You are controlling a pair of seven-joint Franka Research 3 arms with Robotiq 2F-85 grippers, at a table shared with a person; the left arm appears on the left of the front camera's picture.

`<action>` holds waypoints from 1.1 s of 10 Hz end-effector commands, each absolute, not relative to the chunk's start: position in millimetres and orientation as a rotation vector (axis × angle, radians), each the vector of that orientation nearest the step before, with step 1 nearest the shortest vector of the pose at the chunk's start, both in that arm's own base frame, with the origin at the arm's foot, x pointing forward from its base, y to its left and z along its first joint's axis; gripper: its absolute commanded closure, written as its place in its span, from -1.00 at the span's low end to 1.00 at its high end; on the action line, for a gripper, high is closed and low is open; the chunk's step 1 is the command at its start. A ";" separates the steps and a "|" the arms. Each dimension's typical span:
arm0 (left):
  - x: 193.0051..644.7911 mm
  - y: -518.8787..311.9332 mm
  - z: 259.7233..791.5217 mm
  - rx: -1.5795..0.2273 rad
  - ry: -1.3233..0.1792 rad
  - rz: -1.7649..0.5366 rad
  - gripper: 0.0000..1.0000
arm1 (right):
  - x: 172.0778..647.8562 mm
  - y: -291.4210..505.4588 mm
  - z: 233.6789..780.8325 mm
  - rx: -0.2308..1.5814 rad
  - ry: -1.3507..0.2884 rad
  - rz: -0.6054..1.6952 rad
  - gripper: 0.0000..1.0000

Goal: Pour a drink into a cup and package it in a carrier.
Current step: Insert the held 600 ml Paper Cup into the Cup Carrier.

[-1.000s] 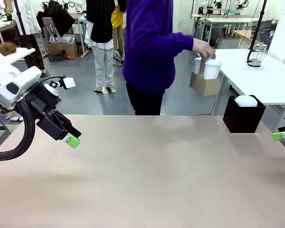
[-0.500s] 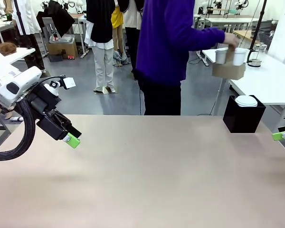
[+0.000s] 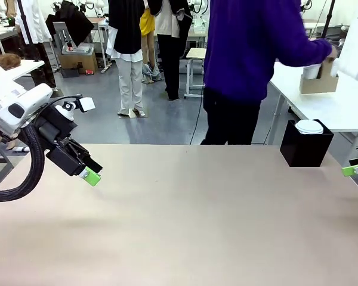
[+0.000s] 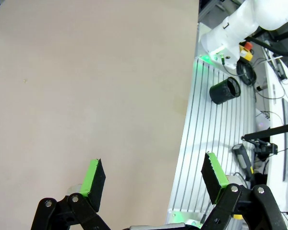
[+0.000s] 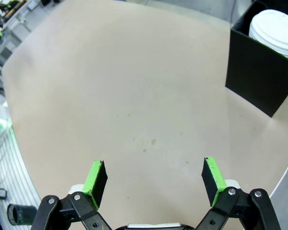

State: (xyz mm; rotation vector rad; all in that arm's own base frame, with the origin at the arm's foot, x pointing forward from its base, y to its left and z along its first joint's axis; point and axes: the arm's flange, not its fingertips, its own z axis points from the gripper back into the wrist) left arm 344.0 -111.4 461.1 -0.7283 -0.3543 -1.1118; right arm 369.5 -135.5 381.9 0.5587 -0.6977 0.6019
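The table [image 3: 185, 220] before me is a bare tan surface. A person [image 3: 250, 65] in a purple top stands beyond its far edge, turned toward a white side table [image 3: 340, 110], hand on the carrier [image 3: 318, 82], which sits there with a cup [image 3: 311, 71] in it. A black box [image 3: 305, 146] holding white lids [image 3: 309, 126] sits at my table's far right corner. My left gripper [image 4: 153, 179] hangs over the left side, jaws apart, empty. My right gripper [image 5: 153, 176] hovers at the right edge, jaws apart, empty.
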 end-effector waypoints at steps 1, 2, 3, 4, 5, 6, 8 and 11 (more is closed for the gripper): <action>345.5 -109.8 461.6 -0.723 -0.349 -1.123 -1.00 | 370.1 -137.0 384.1 0.551 -0.698 0.602 -1.00; 345.5 -109.8 461.6 -0.723 -0.349 -1.123 -1.00 | 370.1 -137.0 384.1 0.551 -0.698 0.602 -1.00; 345.5 -109.8 461.6 -0.723 -0.349 -1.123 -1.00 | 370.1 -137.0 384.1 0.551 -0.698 0.602 -1.00; 345.5 -109.8 461.6 -0.723 -0.349 -1.123 -1.00 | 370.1 -137.0 384.1 0.551 -0.698 0.602 -1.00; 345.5 -109.8 461.6 -0.723 -0.349 -1.123 -1.00 | 370.1 -137.0 384.1 0.551 -0.698 0.602 -1.00; 345.5 -109.8 461.6 -0.723 -0.349 -1.123 -1.00 | 370.1 -137.0 384.1 0.551 -0.698 0.602 -1.00; 345.5 -109.8 461.6 -0.723 -0.349 -1.123 -1.00 | 370.1 -137.0 384.1 0.551 -0.698 0.602 -1.00; 345.5 -109.8 461.6 -0.723 -0.349 -1.123 -1.00 | 370.1 -137.0 384.1 0.551 -0.698 0.602 -1.00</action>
